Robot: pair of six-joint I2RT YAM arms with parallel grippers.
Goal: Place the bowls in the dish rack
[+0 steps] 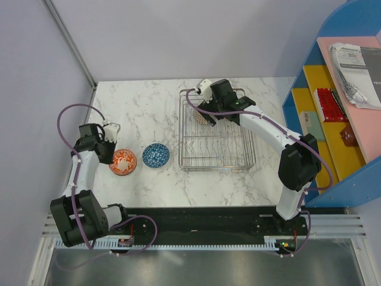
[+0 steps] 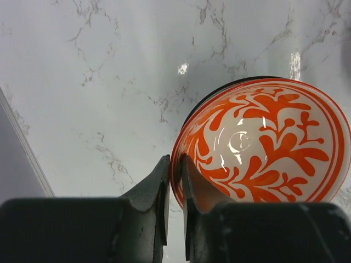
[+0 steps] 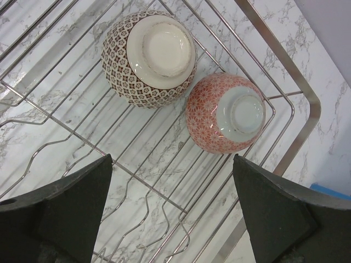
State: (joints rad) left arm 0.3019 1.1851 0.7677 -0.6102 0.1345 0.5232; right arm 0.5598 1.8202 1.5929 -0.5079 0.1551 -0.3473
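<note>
Marbled tabletop point(image 1: 149, 101). Near left edge, nipped orange bowl point(image 2: 263, 148) by rim in narrowed left pincer point(image 2: 174, 170), likely to lift. Held right pincer point(image 3: 170, 161) wide over rack point(image 3: 299, 98), clear of brown bowl point(image 3: 159, 49), pink bowl point(image 3: 230, 112).

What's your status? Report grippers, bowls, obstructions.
Left gripper pinching orange bowl's rim. Right gripper open above rack; brown bowl, pink bowl inside, bases up. Blue bowl on table. Nothing blocking.

An orange-red bowl point(image 1: 123, 161) with a leafy pattern and a blue bowl point(image 1: 156, 155) sit upright, near each other, left of the silver wire dish rack point(image 1: 223, 146). Inside the rack, near a rim corner, a brown lattice bowl point(image 3: 148, 57) and a pink-red bowl point(image 3: 226, 112) lie just beside each other, pale ringed bases showing
</note>
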